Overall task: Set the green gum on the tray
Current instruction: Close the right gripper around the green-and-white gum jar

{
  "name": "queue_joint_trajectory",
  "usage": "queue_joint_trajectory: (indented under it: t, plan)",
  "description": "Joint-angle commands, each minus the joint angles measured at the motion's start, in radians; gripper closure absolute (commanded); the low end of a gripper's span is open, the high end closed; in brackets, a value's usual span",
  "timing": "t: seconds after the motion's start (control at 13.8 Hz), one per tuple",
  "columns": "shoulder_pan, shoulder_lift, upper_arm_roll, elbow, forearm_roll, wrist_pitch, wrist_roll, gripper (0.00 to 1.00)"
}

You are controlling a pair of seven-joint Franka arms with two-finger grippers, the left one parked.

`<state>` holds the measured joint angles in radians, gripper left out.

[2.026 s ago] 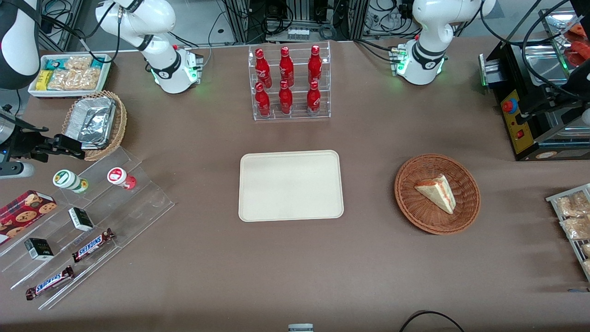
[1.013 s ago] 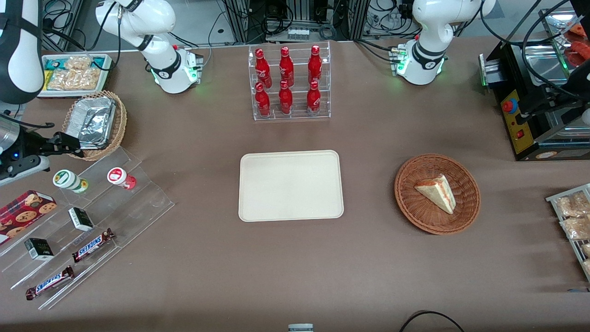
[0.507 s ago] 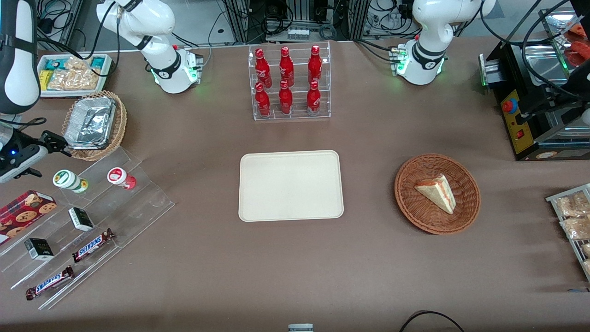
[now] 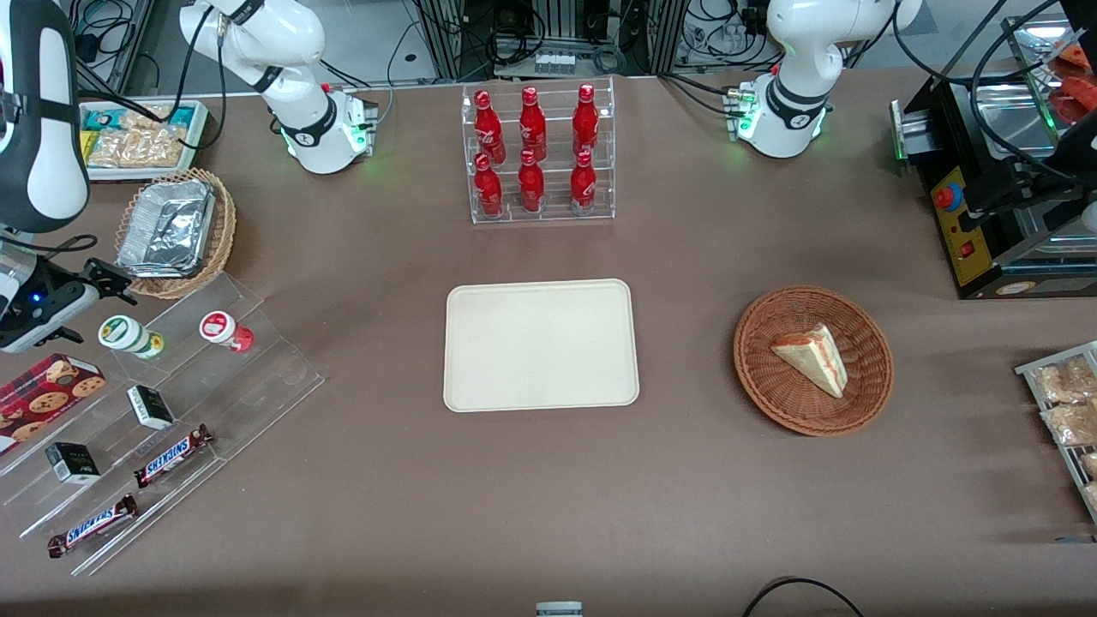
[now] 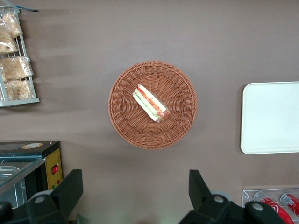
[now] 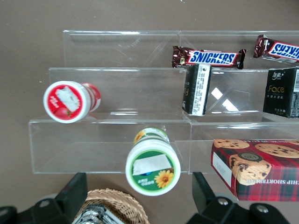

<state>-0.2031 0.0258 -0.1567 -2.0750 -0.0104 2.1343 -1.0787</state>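
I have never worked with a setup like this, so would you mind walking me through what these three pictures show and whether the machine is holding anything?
Two white robot arms stand on a brown table. One picture looks down from the front; the other two come from cameras on the arms' wrists.

The working arm's gripper hangs open and empty above the green gum, a small canister on a clear stepped stand. Its wrist camera shows the green gum between the two fingers, beside a red-lidded canister, with Snickers bars and a cookie box also on the stand.

The cream tray, mid-table, is where the gum should go. The parked arm's camera looks at a wicker basket with a sandwich.
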Motion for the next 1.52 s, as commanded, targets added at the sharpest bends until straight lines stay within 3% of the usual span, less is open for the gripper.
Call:
queue_joint_trajectory:
  t: [0.0,0.58,0.65,0.8,1.01,1.45]
  plan:
    - [-0.013,0.022,0.003,-0.008,0.018,0.05,-0.015,0.0]
    - [-0.015,0.068,0.005,-0.01,0.029,0.095,-0.015,0.02]
    - [-0.013,0.071,0.005,-0.01,0.029,0.096,-0.017,0.11]
    - [-0.013,0.071,0.003,-0.01,0.027,0.096,-0.017,0.54]
    - [-0.013,0.071,0.003,-0.014,0.029,0.096,-0.023,1.0]
    - [0.005,0.056,0.016,0.048,0.029,0.003,0.012,1.0]
